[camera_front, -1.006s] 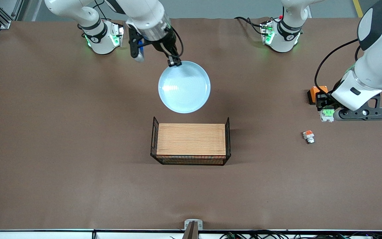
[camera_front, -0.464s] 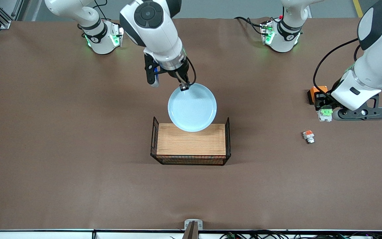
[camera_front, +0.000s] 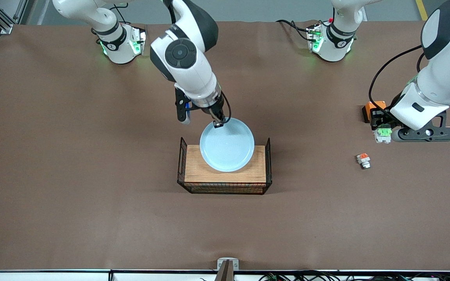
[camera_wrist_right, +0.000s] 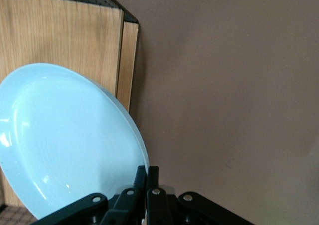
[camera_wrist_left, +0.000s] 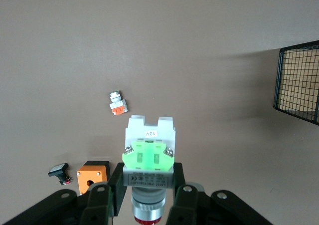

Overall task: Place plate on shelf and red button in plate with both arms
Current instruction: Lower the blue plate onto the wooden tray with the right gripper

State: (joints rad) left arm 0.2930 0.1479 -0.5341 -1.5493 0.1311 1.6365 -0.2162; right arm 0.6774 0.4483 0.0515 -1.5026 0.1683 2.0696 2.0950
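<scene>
My right gripper [camera_front: 218, 124] is shut on the rim of the pale light-blue plate [camera_front: 227, 144] and holds it in the air over the wooden board of the wire basket [camera_front: 183, 171]. In the right wrist view the plate [camera_wrist_right: 65, 140] fills the space beside my gripper [camera_wrist_right: 148, 172], with the board under it. My left gripper [camera_front: 381, 130] is shut on the red button [camera_front: 384, 134], a white module with a green tab, held above the table at the left arm's end. In the left wrist view the button [camera_wrist_left: 148, 160] sits between the fingers [camera_wrist_left: 115, 184], red cap toward the wrist.
An orange box with a hole [camera_front: 370, 109] lies by the left gripper, also in the left wrist view [camera_wrist_left: 92, 175]. A white module with an orange tab [camera_front: 363, 160] lies nearer the front camera. A small black-and-white part [camera_wrist_left: 59, 171] lies beside the orange box.
My right arm has carried the plate from the open table toward the front camera, until it is over the basket's board. My left gripper has stayed almost still with the red button.
</scene>
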